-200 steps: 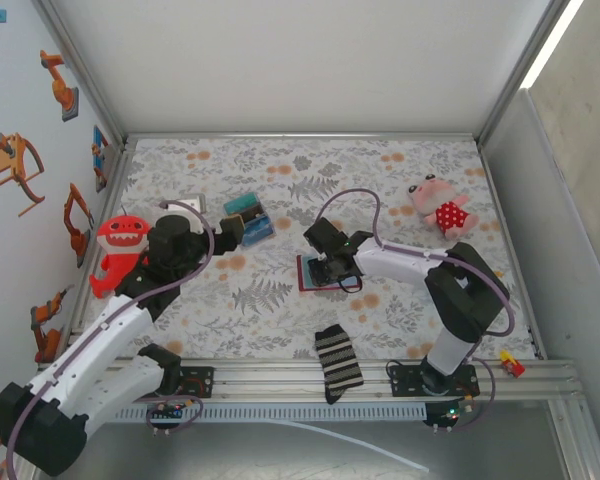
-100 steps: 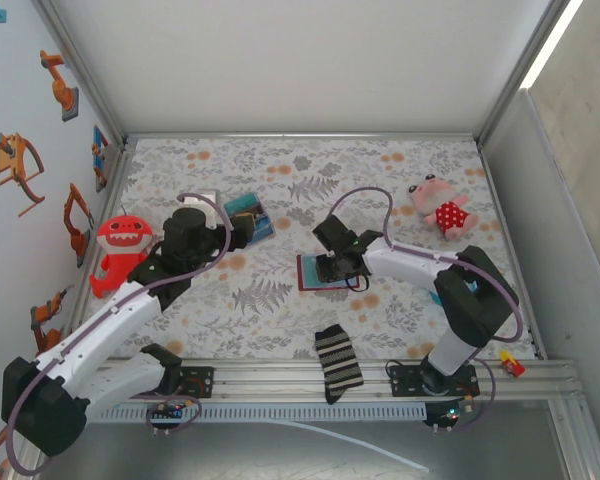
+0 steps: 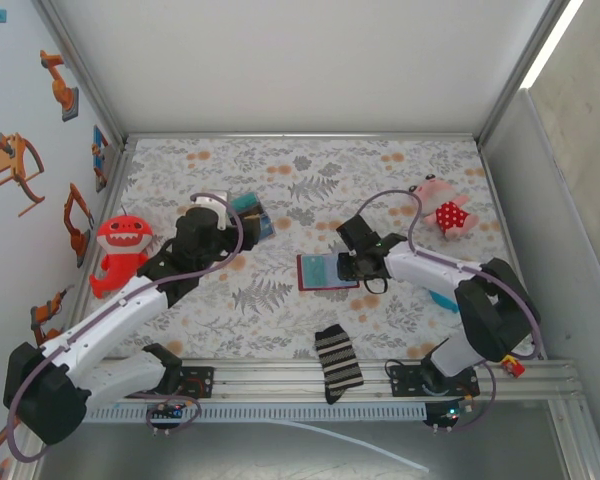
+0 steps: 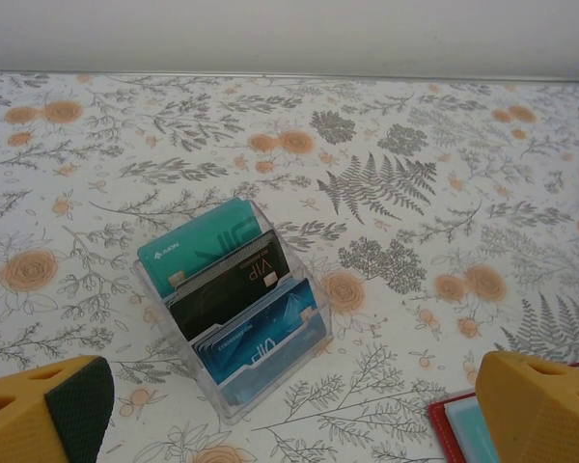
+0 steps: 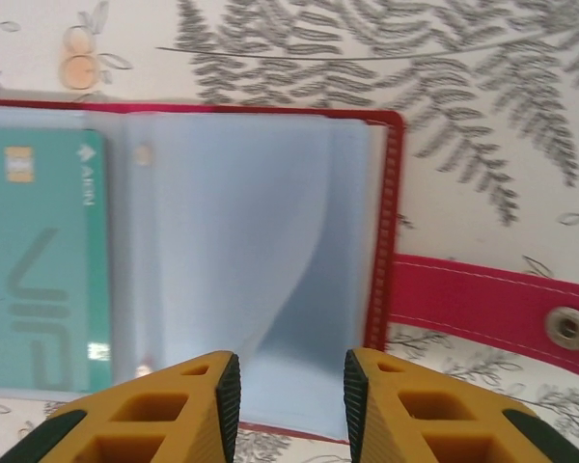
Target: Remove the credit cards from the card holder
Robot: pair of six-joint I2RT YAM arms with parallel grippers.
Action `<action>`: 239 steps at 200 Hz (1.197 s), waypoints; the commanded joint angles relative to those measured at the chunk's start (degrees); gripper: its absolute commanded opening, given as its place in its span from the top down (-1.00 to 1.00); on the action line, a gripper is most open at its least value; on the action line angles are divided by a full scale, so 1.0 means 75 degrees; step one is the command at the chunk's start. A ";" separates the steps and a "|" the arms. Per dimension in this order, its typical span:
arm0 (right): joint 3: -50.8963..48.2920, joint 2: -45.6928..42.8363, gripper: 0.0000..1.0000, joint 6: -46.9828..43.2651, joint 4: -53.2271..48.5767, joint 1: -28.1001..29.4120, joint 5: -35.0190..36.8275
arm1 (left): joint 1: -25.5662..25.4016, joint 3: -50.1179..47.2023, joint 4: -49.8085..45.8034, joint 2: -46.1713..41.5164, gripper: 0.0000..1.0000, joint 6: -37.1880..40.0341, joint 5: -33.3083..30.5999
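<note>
**Right gripper partly open over the open card holder; left gripper wide open by the card stand**

Top external: The card holder (image 3: 301, 272) lies open and flat on the floral table (image 3: 280, 165), near the middle. A teal card (image 3: 319, 269) shows in its left half. The right gripper (image 3: 352, 266) is at the holder's right half. The left gripper (image 3: 236, 224) sits just beside a clear card stand (image 3: 255, 212) toward the far left. A red shark plush (image 3: 120, 250) lies at the left edge, a pink plush (image 3: 440, 207) at the far right, and a striped sock (image 3: 338, 362) at the near edge.

Left wrist: The left gripper (image 4: 289, 410) has its yellow fingers (image 4: 39, 424) spread wide, with nothing between them. Ahead, the clear card stand (image 4: 234, 386) holds three rows of cards (image 4: 234, 294) upright: teal, black and blue. A red corner of the card holder (image 4: 436, 417) shows at lower right.

Right wrist: The right gripper (image 5: 289, 381) has its fingers (image 5: 174, 410) a narrow gap apart, clamping nothing visible, at the near edge of the card holder (image 5: 391, 222). They are above a blue-grey pocket whose clear leaf curls up. Whether the tips touch it I cannot tell. The teal card (image 5: 39, 260) sits in the left pocket. The red snap tab (image 5: 482, 304) lies flat out to the right.
</note>
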 commanded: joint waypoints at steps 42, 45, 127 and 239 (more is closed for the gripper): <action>-0.0098 -0.0941 0.36 0.0244 -0.0327 -0.0394 -0.0084 | -0.0888 0.0108 -0.0201 0.0639 -0.94 0.0235 -0.0947; -0.0081 -0.0983 0.37 0.0253 -0.0351 -0.0387 -0.0082 | -0.0928 0.0108 -0.0205 0.0701 -0.94 0.0208 -0.0952; 0.0190 -0.0787 0.45 0.0355 0.0290 -0.0398 -0.1491 | -0.1832 0.0112 0.0484 0.2881 -0.94 -0.0627 -0.1097; 0.0039 0.0505 0.54 0.0649 0.1704 -0.0398 -0.2903 | -0.1846 0.0686 0.1122 0.4694 -0.94 -0.0971 -0.0290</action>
